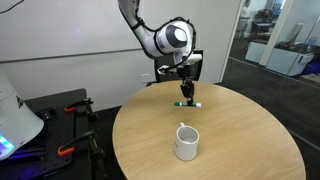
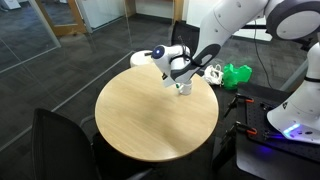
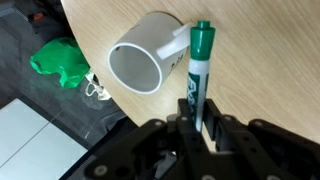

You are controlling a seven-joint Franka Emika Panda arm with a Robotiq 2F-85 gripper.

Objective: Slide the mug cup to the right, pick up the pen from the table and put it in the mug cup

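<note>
1. We see the claw [image 1: 185, 96] drawn in narrow on the pen [image 1: 190, 103]. Its jaws press on the barrel and carry the pen clear of the bench [image 1: 250, 140].
2. The pen sits level and crosswise in that grip. We judge that a thin pen is easiest to pinch across its barrel, which would explain the flat hold.
3. The mug cup [image 1: 187, 145] stands upright on the bench with its mouth open. We can make out nothing inside it, so the drop is not yet done.
4. The claw hangs above the mug, apart from its rim. We take this height to be there so the pen can pass over the wall and not knock it.
5. The wrist view shows the sideways offset. There the pen's green cap [image 3: 203, 38] lies just beside the handle [image 3: 180, 40], not over the mouth.
6. From that we judge the next move needs a shift toward the mouth and some tilt. Otherwise a level pen could end up lying across the rim.
7. The wrist view also puts the mug close to the curved bench edge. A green bundle [image 3: 60, 60] lies off the bench beyond that edge.
8. An exterior view gives the gap between pen and rim, which the wrist view flattens, but it leaves out the bundle.
9. In an exterior view the claw [image 2: 183, 80] covers only part of the mug. The bundle [image 2: 237, 73] shows clearly past the bench edge.
</note>
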